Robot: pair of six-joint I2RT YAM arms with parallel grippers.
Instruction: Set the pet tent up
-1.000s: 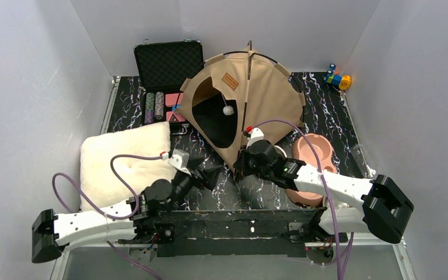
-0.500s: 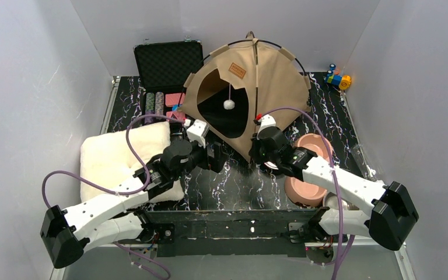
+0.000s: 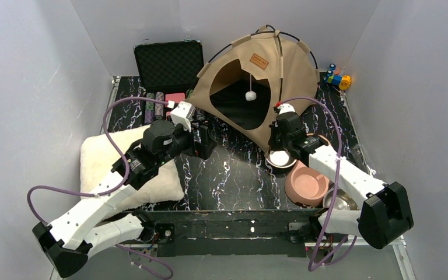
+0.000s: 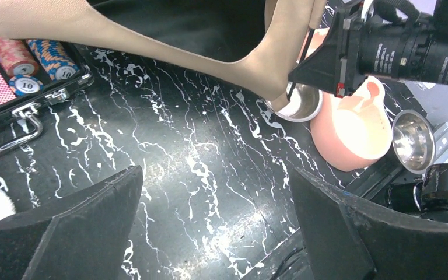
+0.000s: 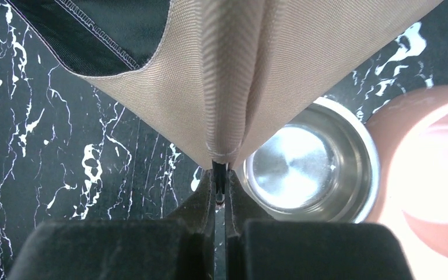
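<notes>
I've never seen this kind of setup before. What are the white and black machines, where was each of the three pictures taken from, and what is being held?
These are two robot arms bolted at the near edge of the table, each ending in a two-finger gripper. The wide picture looks down from above and behind them; the other two come from a camera on each wrist. On the black marbled top stand the pet tent, a cream cushion, an open case of poker chips, a pink bowl holder and a small toy. The right gripper is shut on the pet tent's front corner, beside a steel bowl. The left gripper hangs open and empty.
</notes>
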